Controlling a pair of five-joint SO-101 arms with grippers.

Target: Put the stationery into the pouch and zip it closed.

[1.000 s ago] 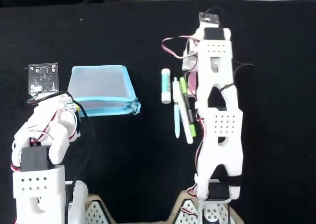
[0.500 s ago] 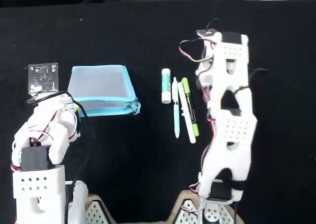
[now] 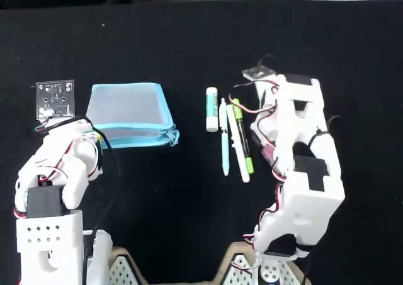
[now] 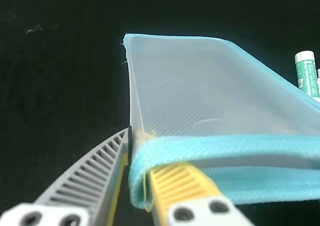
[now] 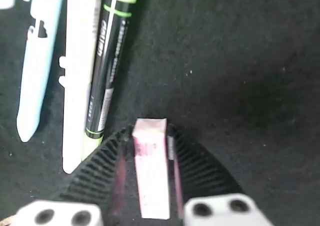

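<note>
A light blue mesh pouch (image 3: 129,114) lies flat at the left of the black table. My left gripper (image 3: 94,137) is shut on its near left corner; the left wrist view shows the pouch (image 4: 210,96) pinched between the fingers of the left gripper (image 4: 137,156). A glue stick (image 3: 211,109), a pale blue pen (image 3: 224,137), a white pen (image 3: 237,145) and a green highlighter (image 3: 242,137) lie side by side in the middle. Just right of them, my right gripper (image 5: 150,131) is slightly open around a pink and white eraser (image 5: 151,171) above the cloth.
A small grey square board (image 3: 55,99) mounted on the left arm is left of the pouch. The black cloth (image 3: 189,46) covers the whole table. The right arm (image 3: 302,172) is folded over the right side, with loose red and white wires beside the pens.
The right arm has pulled back toward the near edge and slightly right, carrying the pink eraser off from beside the highlighter's far end. The left arm and the pouch have not moved.
</note>
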